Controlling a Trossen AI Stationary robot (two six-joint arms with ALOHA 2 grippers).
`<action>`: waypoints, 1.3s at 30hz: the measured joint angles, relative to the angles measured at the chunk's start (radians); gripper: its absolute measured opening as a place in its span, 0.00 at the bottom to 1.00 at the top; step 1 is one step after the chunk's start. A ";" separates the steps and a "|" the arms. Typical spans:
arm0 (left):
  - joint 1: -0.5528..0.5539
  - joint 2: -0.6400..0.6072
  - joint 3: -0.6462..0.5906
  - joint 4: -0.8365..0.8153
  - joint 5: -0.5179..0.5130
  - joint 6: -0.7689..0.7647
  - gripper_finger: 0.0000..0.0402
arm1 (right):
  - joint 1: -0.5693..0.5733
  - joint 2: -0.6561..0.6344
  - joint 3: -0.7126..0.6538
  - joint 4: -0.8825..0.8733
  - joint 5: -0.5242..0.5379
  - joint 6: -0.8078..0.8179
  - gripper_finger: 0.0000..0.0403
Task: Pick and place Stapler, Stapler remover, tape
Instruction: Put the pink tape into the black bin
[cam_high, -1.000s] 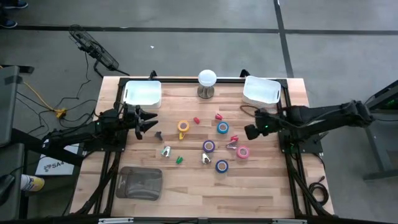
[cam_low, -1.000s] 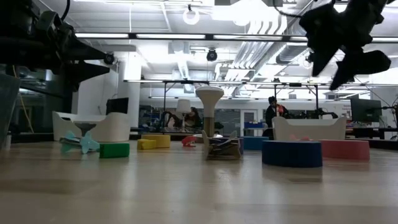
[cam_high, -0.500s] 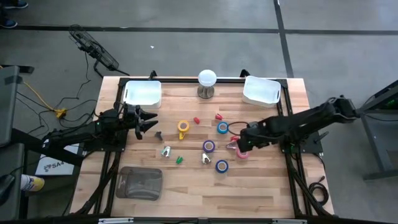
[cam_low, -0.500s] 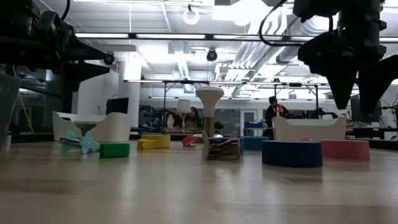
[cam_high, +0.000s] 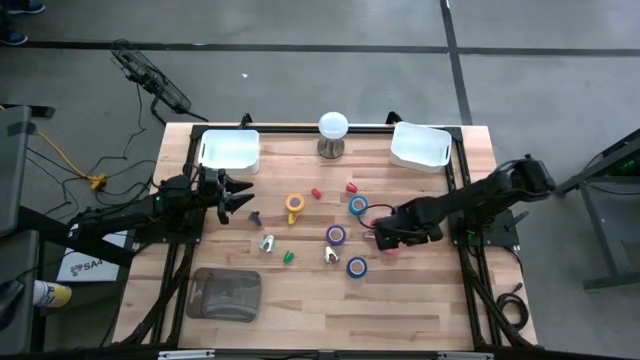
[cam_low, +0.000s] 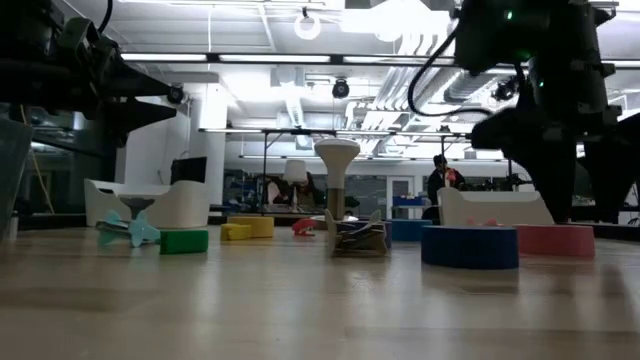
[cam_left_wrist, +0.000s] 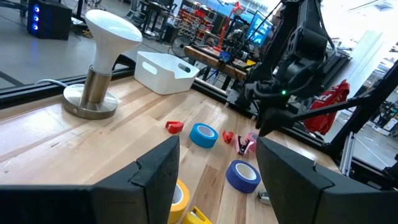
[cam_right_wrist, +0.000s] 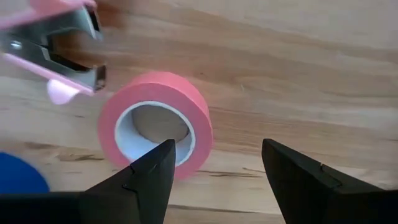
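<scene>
The right gripper, fingers apart, hangs just over the pink tape beside a pink staple remover. The left gripper waits at the left, also apart.

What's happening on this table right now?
The right gripper hangs open just above the pink tape roll, which lies flat on the table beside a pink staple remover. Nothing is held yet. The left gripper waits open near the table's left edge.
</scene>
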 joint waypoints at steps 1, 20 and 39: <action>0.000 0.000 0.000 0.000 0.000 0.000 0.52 | 0.000 0.012 0.000 0.006 -0.004 0.000 0.57; 0.000 0.000 0.000 0.000 0.000 0.000 0.52 | -0.001 0.086 0.000 0.027 -0.027 -0.001 0.29; 0.000 0.000 0.000 0.002 -0.014 -0.235 0.52 | -0.002 -0.041 0.023 -0.023 0.056 -0.107 0.07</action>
